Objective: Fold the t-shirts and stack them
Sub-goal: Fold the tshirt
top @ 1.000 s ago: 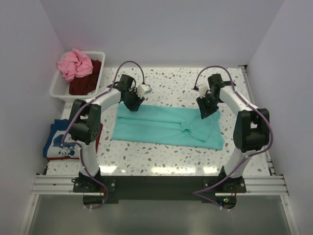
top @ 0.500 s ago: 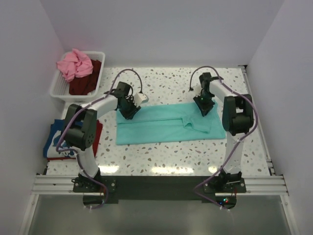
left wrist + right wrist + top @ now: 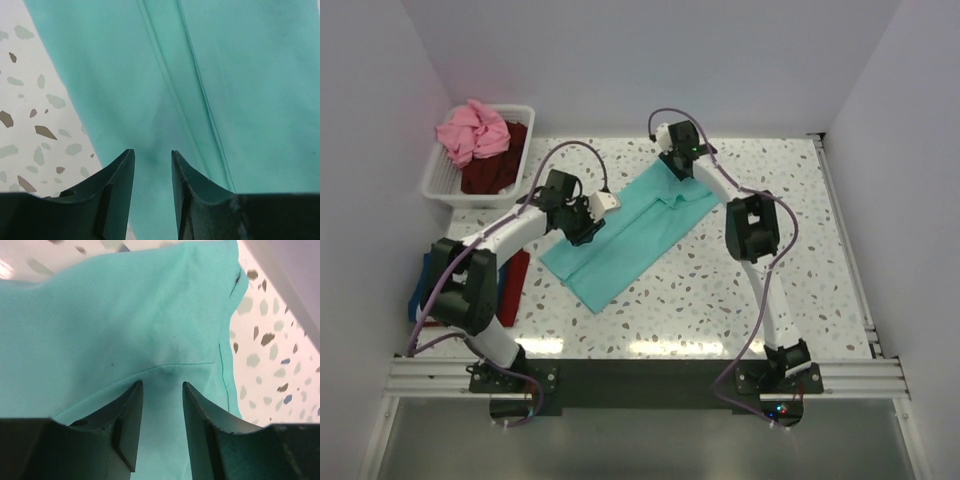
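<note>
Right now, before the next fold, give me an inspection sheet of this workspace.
Surface: speckled table, no spills seen.
Job's things: teal t-shirt lies diagonally, folded into a long strip; blue t-shirt and red t-shirt piled at the left edge; pink t-shirt and maroon t-shirt in the white basket.
Clutter: nothing seen.
Grippers: left pincer and right pincer are each part open over the teal t-shirt, one at its left side, one at its far end.
Cables: purple cables loop above both wrists, clear of the cloth.
Surroundings: plain white walls; metal rail at the near edge.
</note>
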Robot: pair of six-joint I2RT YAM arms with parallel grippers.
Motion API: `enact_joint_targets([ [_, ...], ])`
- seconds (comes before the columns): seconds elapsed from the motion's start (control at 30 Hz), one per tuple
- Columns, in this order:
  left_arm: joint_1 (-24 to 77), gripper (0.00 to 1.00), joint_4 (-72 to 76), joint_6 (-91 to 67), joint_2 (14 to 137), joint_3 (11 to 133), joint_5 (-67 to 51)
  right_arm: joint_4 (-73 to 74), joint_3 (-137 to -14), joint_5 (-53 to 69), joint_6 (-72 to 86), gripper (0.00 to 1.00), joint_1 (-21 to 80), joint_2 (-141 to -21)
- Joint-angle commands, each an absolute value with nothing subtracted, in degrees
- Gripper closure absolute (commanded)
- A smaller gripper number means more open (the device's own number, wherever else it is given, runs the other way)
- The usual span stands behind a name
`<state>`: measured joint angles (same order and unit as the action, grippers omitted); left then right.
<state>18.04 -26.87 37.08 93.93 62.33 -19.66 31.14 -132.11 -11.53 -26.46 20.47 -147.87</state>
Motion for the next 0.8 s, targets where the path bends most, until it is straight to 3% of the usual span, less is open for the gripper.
enact_joint_targets([
  [0.0,20.12,0.60,-23.39,40.51,97.20,64.60,-17.94,19.00,-134.65,-15.64,-28.65,0.58,21.71,-146.79],
  [0.2,27.57,0.60,-19.78,44.12,98.08,60.83,-11.09,12.92,-126.66,-18.19,-29.88,0.41,21.36,-136.68],
  [0.43,33.57,0.63,-22.32,44.47,103.44,60.73,-4.49,23.63,-125.07,-16.18,-27.08,0.36,20.31,-129.21],
  [0.63,39.89,0.66,-26.19,44.65,106.61,60.73,-5.09,36.19,-124.98,-9.76,-20.58,0.35,16.53,-125.16],
  [0.77,49.45,0.67,-30.57,38.61,110.29,66.87,-9.22,43.76,-123.40,-3.27,-15.75,0.35,13.01,-123.40],
])
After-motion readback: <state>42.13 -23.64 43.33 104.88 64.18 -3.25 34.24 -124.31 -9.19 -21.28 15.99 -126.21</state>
